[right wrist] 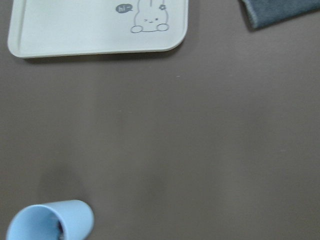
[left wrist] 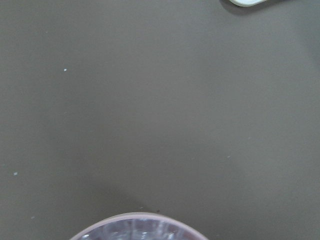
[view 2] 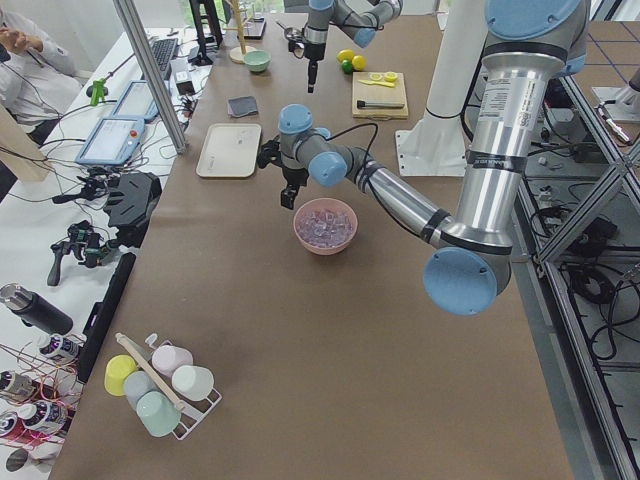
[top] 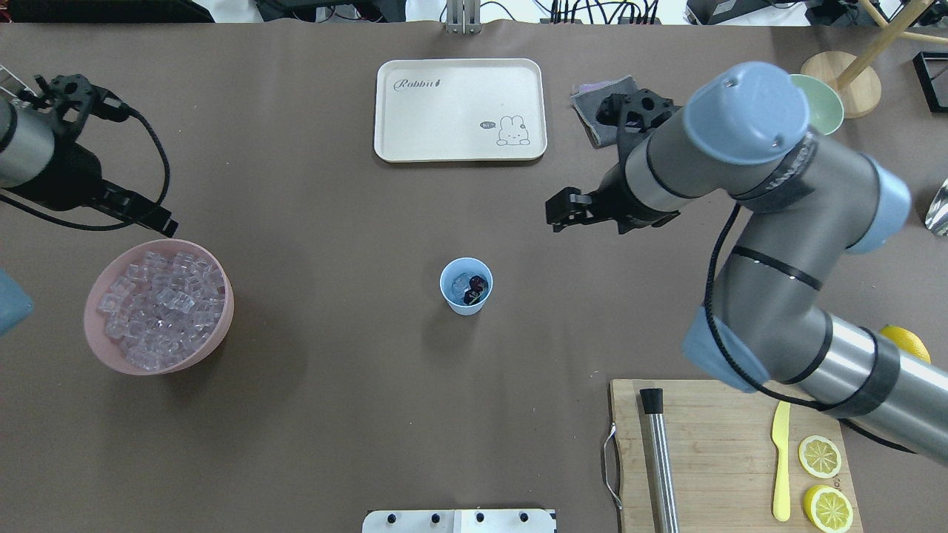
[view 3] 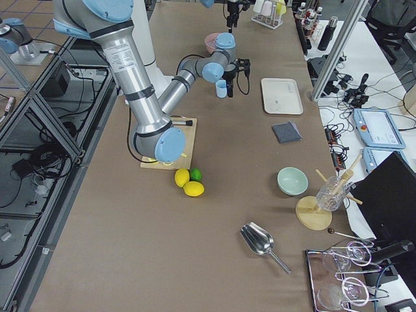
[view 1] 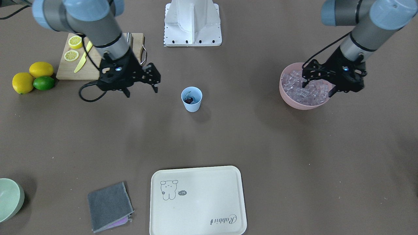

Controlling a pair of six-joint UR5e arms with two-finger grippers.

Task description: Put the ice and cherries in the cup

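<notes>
My right gripper [view 1: 141,92] hangs above the bare brown table with its two fingers spread wide and nothing between them. It is off to my right of the small light blue plastic cup [view 1: 191,99] and a little beyond it, well apart from it. The cup stands upright near the middle of the table. Inside it, the overhead view shows the glossy dark red cherries [top: 476,290] lying against one clear plastic-looking ice cube [top: 461,283].

My left gripper [view 1: 317,88] is also released, fingers apart, and hovers by the far edge of the wide pink bowl [top: 222,326]. That bowl is heaped with the rest of the ice cubes [top: 159,307]. The left wrist view shows only the bowl's rim at the bottom of the frame, so I cannot tell whether the fingertips are over the ice or just past the rim.

On the far side of the table lies a cream rectangular tray with a rabbit drawing [view 1: 196,202], a folded grey cloth [view 1: 109,205] beside it and a pale green bowl [view 1: 8,199] further out. Near my right side a wooden cutting board [view 1: 65,70] carries two lemon halves [view 1: 73,49] and a yellow plastic knife [view 1: 81,60]. Two whole lemons [view 1: 31,76] and a green lime [view 1: 43,83] sit touching one another just off the board.
</notes>
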